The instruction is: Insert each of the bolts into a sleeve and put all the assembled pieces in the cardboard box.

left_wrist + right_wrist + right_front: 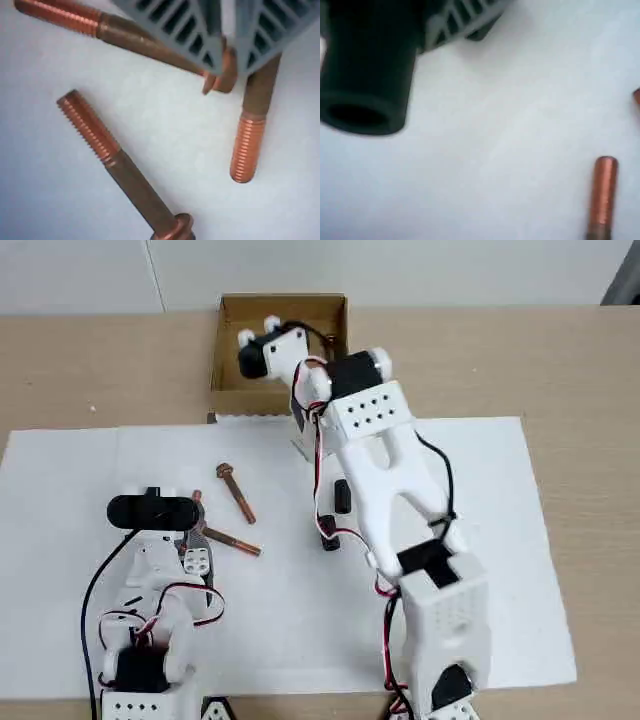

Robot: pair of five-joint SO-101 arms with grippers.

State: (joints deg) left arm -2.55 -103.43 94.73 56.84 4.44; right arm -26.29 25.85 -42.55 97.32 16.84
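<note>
Left wrist view: left tool [220, 54] pinched on bolt [145, 45] near head — right tool [427, 32] grips black sleeve [367, 70].

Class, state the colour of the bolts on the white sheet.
The bolts are copper-orange; this shows best in the left wrist view.

Bolts [237, 494] lie on sheet [280, 640], cardboard box [226, 352] behind
</note>
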